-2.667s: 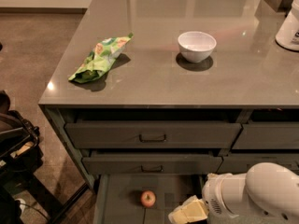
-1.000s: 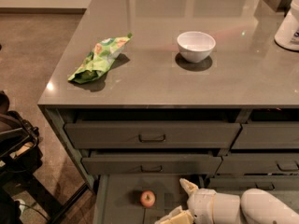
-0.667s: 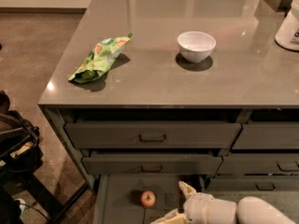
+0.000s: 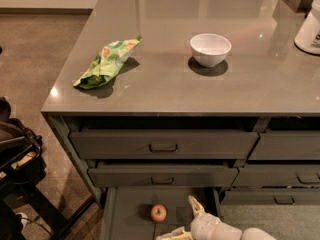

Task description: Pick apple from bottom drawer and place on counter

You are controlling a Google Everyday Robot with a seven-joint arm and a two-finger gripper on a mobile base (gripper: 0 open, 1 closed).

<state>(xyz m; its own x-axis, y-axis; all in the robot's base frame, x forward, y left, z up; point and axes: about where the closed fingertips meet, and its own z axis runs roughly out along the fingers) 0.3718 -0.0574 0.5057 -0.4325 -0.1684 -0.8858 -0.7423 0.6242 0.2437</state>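
Observation:
The small red-orange apple (image 4: 158, 212) lies on the bare floor of the pulled-out bottom drawer (image 4: 127, 215), lowest of the stacked drawers. My gripper (image 4: 184, 219) reaches into the drawer from the lower right. Its pale fingers are spread open, one pointing up at the right of the apple and one lying low at the frame's bottom edge. The apple sits just to the left of the fingers, apart from them. The glossy grey-brown counter (image 4: 250, 79) spans the top of the view.
On the counter lie a green snack bag (image 4: 106, 63) at the left and a white bowl (image 4: 210, 49) in the middle. A white container (image 4: 310, 29) stands at the right edge. Two handled drawers (image 4: 163, 145) sit above the open one. Dark equipment (image 4: 15, 149) stands on the floor at left.
My gripper has moved left along the drawer toward the apple and sunk lower in the view. The apple, bag and bowl have not moved.

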